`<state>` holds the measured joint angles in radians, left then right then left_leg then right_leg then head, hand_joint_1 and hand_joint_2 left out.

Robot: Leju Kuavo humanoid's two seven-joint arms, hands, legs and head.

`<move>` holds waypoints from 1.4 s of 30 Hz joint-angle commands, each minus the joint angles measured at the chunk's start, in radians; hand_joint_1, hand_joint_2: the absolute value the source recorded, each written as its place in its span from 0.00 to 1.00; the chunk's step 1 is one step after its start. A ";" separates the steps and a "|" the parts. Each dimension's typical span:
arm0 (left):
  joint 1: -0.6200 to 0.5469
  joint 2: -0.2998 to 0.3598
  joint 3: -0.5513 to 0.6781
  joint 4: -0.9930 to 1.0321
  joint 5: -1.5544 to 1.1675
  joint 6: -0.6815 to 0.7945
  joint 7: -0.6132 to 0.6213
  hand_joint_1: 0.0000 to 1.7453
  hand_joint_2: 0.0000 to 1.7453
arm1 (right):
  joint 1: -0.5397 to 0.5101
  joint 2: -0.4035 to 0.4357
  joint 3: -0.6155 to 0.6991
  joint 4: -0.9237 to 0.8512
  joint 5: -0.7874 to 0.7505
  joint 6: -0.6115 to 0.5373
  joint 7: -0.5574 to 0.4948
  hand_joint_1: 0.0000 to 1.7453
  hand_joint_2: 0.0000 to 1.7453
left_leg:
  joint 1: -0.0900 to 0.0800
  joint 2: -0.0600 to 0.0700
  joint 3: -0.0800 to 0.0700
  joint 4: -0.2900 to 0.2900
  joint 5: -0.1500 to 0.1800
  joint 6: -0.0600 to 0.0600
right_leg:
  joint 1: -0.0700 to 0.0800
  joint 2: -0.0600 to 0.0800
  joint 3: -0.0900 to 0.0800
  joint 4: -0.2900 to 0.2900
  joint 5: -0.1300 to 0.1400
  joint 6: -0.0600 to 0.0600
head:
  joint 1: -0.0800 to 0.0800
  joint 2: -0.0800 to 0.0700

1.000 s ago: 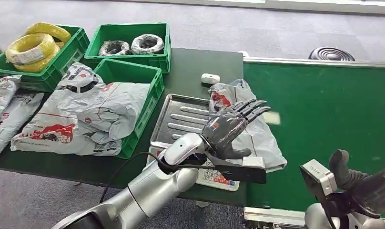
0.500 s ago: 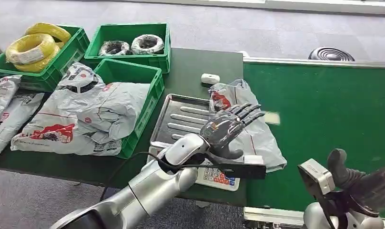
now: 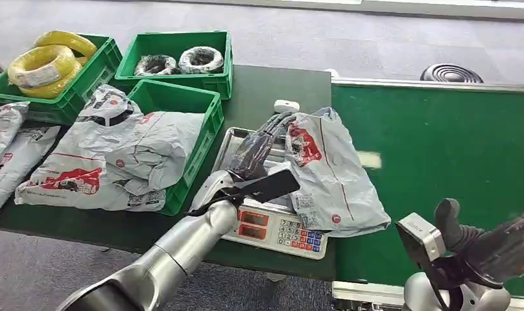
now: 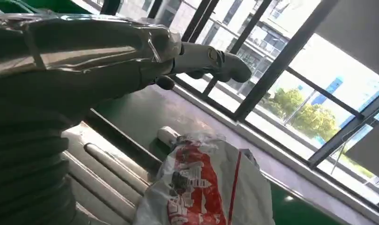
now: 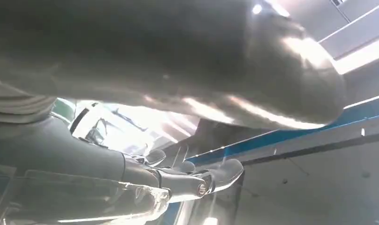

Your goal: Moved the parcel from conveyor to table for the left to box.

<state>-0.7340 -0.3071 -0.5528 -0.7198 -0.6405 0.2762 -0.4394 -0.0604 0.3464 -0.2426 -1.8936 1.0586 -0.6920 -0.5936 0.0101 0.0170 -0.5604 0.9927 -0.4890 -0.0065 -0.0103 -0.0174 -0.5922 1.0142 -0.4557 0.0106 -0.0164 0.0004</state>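
The parcel (image 3: 331, 178) is grey with red print. The crates (image 3: 211, 123) are green. The wire coils (image 3: 42, 65) are yellow. The conveyor (image 3: 441, 155) is dark green.

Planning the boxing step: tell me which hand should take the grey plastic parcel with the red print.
Left. The left hand is at the grey plastic parcel with the red print, over the metal scale tray and near the green plastic crate. The right hand sits low at the conveyor's near edge, away from it.
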 commanded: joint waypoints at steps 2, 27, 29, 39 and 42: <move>-0.006 0.040 0.031 -0.033 -0.004 -0.011 0.007 0.00 1.00 | -0.004 0.003 0.005 0.034 -0.005 -0.006 -0.001 0.00 0.00 | 0.000 0.000 0.001 -0.001 0.000 0.000 | 0.000 0.002 0.001 -0.001 0.000 -0.001 | 0.000 0.000; -0.029 0.012 -0.008 0.072 -0.128 -0.004 0.056 0.00 1.00 | -0.011 0.003 -0.001 0.033 0.002 -0.006 0.008 0.00 0.00 | 0.000 -0.001 0.001 -0.001 0.000 0.000 | 0.000 0.002 0.001 -0.002 0.001 -0.001 | 0.000 0.000; -0.033 0.010 -0.015 0.082 -0.142 -0.007 0.059 0.00 1.00 | -0.011 0.003 -0.002 0.031 0.005 -0.006 0.012 0.00 0.00 | 0.000 -0.001 0.001 -0.001 0.000 0.000 | 0.000 0.001 0.001 -0.001 0.000 0.000 | 0.000 0.000; -0.045 -0.038 -0.144 0.234 -0.329 -0.036 0.130 0.00 1.00 | -0.005 0.003 -0.007 0.009 0.023 -0.006 0.033 0.00 0.00 | 0.000 -0.002 0.001 0.000 0.000 0.000 | 0.000 0.000 0.001 -0.001 0.000 0.000 | 0.000 0.000; -0.040 -0.042 -0.173 0.257 -0.340 -0.056 0.138 0.00 1.00 | -0.008 0.003 -0.004 0.010 0.029 -0.006 0.038 0.00 0.00 | 0.000 -0.002 0.002 -0.002 0.000 0.001 | 0.000 0.001 0.002 -0.002 0.000 -0.001 | 0.000 0.000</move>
<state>-0.7356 -0.3331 -0.6104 -0.6301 -0.9522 0.2460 -0.3220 -0.0585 0.3464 -0.2419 -1.8940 1.0819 -0.6920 -0.5650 0.0101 0.0169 -0.5601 0.9928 -0.4891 -0.0064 -0.0103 -0.0173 -0.5924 1.0141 -0.4556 0.0106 -0.0164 0.0004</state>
